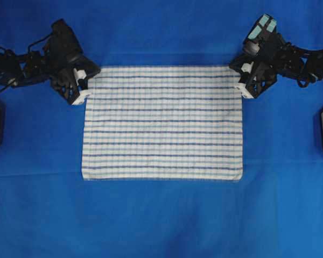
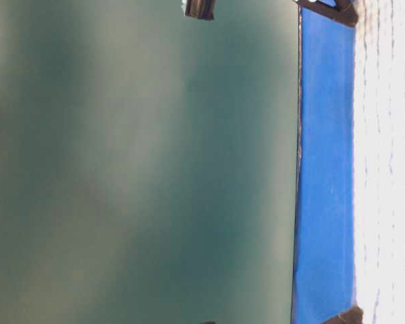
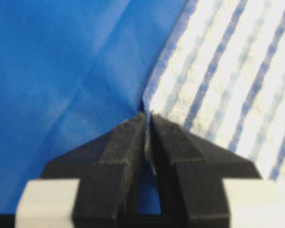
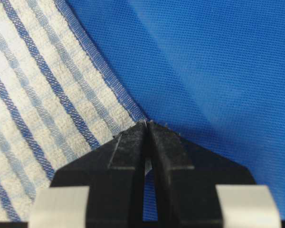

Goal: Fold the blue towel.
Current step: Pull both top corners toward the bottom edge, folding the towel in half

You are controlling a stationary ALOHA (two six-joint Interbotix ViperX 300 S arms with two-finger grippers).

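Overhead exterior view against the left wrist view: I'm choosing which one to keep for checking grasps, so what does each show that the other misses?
Only the overhead view shows the whole blue towel lying flat, plus the right hand at its other far corner. Only the left wrist view shows the cloth edge pinched between the left hand's shut fingers. Both show the left hand at a towel corner and the blue table cover.

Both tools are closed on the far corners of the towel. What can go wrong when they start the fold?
Each tool, left tool and right tool, pinches only the very edge of the blue towel, so a corner may slip out when lifted. If one arm leads, the fold may land skewed. The blue table cover might get caught too.
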